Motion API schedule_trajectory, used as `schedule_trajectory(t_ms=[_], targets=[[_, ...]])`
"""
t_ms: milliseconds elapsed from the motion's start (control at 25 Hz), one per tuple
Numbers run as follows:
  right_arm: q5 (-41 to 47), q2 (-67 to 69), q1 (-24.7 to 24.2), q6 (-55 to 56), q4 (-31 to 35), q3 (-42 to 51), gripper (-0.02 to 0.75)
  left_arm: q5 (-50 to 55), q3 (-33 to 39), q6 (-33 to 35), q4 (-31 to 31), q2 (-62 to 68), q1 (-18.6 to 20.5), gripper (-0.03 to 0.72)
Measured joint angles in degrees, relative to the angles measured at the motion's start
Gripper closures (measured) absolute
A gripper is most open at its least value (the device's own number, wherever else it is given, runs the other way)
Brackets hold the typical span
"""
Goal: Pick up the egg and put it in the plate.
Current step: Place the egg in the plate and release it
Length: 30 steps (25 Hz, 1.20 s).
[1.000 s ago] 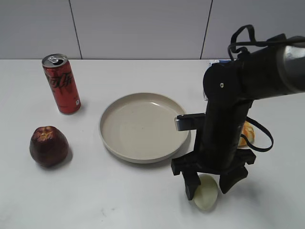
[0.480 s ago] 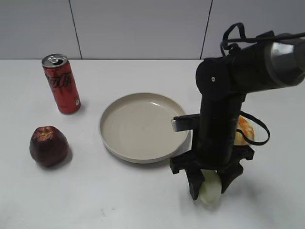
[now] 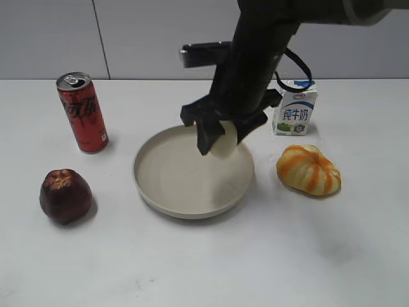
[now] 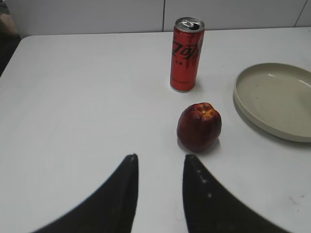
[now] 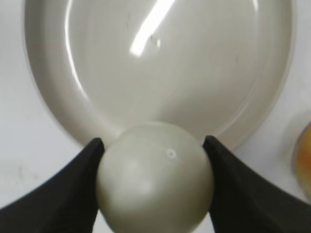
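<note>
My right gripper (image 3: 222, 142) is shut on the pale egg (image 3: 223, 141) and holds it in the air above the beige plate (image 3: 153, 185), near its far right part. In the right wrist view the egg (image 5: 155, 175) sits between the two black fingers, with the plate's bowl beyond it. My left gripper (image 4: 159, 162) is open and empty over bare table; it does not show in the exterior view. The plate's rim (image 4: 243, 104) shows at the right of the left wrist view.
A red cola can (image 3: 82, 112) stands at the back left, a dark red apple (image 3: 64, 196) at the front left. A milk carton (image 3: 294, 109) and an orange-and-white pumpkin-shaped thing (image 3: 308, 169) sit right of the plate. The can (image 4: 186, 54) and apple (image 4: 199, 126) lie ahead of my left gripper.
My right gripper closed on the egg at the front right of the table, lifted it and carried it back and left to above the plate. The milk carton and pumpkin-shaped thing are uncovered.
</note>
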Motion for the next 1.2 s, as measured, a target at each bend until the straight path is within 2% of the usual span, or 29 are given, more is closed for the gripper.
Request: schedule_trajectory(t_ms=[120, 320, 400, 480, 840, 1000, 1200], targets=[[-4.8, 2.5, 0.0, -1.3, -1.1, -2.3, 0.295, 0.0, 0.0, 0.0, 0.0, 0.0, 0.0, 0.456], [-7.0, 6.0, 0.1, -2.5, -1.0, -2.6, 0.282, 0.0, 0.0, 0.0, 0.0, 0.0, 0.0, 0.453], [-8.1, 6.7, 0.1, -2.9, -1.0, -2.6, 0.171, 0.0, 0.0, 0.0, 0.0, 0.0, 0.0, 0.453], [-8.9, 6.8, 0.1, -3.0, -0.9, -2.6, 0.118, 0.0, 0.0, 0.0, 0.0, 0.0, 0.0, 0.453], [-6.8, 6.8, -0.5, -2.6, -2.5, -5.1, 0.112, 0.0, 0.0, 0.0, 0.0, 0.0, 0.0, 0.453], [0.0, 6.8, -4.1, -2.1, -2.8, -11.5, 0.117, 0.0, 0.0, 0.0, 0.0, 0.0, 0.0, 0.453], [9.3, 6.8, -13.4, -1.9, -3.6, -19.7, 0.137, 0.0, 0.0, 0.0, 0.0, 0.0, 0.0, 0.453]])
